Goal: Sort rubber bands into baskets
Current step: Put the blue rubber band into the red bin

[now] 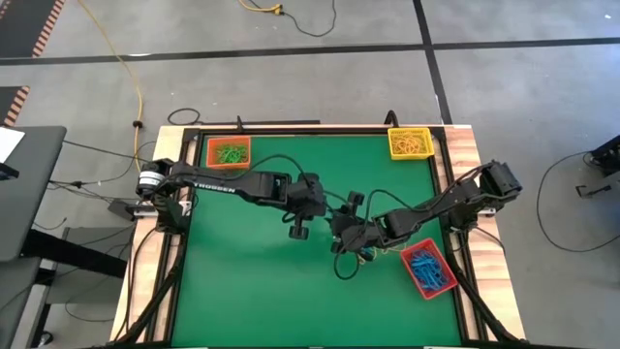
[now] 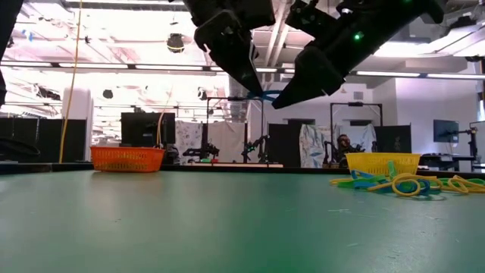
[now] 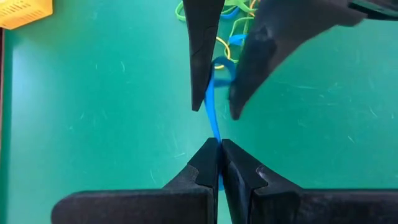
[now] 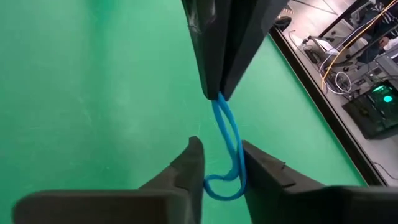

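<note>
A blue band (image 4: pixel 229 146) is hanging stretched above the tabletop (image 1: pixel 252 281), its long axis running straight from the left hand (image 3: pixel 216 144) to the right hand (image 4: pixel 219 163). The left hand is pinching 1 end, fingers together on it. The right hand's fingers are standing apart on either side of the loop's other end, not yet clamping it. A loose pile (image 2: pixel 402 183) of yellow, green and blue bands is lying just beyond. 3 baskets are sitting around: orange (image 1: pixel 229 151), yellow (image 1: pixel 410 142) and red (image 1: pixel 429 269).
</note>
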